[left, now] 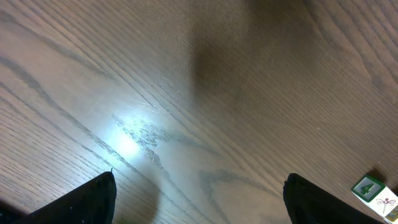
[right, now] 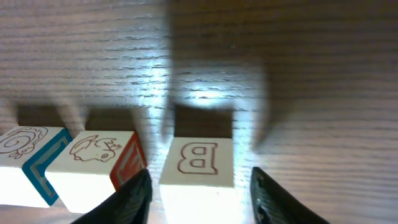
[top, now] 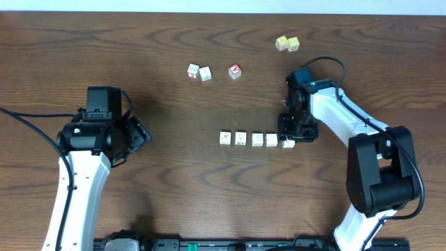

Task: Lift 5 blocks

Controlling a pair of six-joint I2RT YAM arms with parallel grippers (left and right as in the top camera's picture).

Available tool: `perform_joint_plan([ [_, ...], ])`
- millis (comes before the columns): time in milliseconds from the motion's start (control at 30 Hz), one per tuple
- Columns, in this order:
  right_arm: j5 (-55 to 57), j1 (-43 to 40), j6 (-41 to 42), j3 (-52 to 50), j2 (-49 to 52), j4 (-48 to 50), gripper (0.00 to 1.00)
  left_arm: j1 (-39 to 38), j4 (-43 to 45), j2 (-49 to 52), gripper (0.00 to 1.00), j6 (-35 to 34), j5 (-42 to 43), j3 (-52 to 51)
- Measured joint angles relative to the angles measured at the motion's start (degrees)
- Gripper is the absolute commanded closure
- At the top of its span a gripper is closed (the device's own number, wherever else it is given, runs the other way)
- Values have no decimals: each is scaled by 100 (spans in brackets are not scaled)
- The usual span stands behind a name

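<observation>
- Dark, wood-grained tabletop (top: 174, 181) beneath everything.
- Two pale yellow cubes (top: 281, 43), touching, near the far edge.
- A cube with a red face (top: 235, 71), standing alone.
- Two whitish cubes (top: 193, 70) close together, just left of it.

Robot lab or test bench, dark wood-grain table (top: 174, 188), two white-and-black robot arms (top: 77, 181) rising from its near edge, black cables (top: 21, 116) trailing off them, small printed blocks (top: 257, 139) laid in a row, pale wall strip (top: 223, 5) behind
</observation>
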Motion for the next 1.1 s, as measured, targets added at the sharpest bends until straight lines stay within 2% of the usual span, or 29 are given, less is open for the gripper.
perform_joint_plan([
  [133, -17, -118, -20, 79, 0, -127, 62, 0, 0, 0, 14, 0, 0, 0],
  [567, -22, -140, -127, -22, 0, -76, 60, 0, -2, 0, 14, 0, 2, 0],
  [767, -24, -138, -144, -103, 0, 31, 70, 0, 0, 0, 14, 0, 0, 0],
  [1100, -28, -138, -146, -105, 0, 151, 71, 0, 0, 0, 14, 0, 0, 0],
])
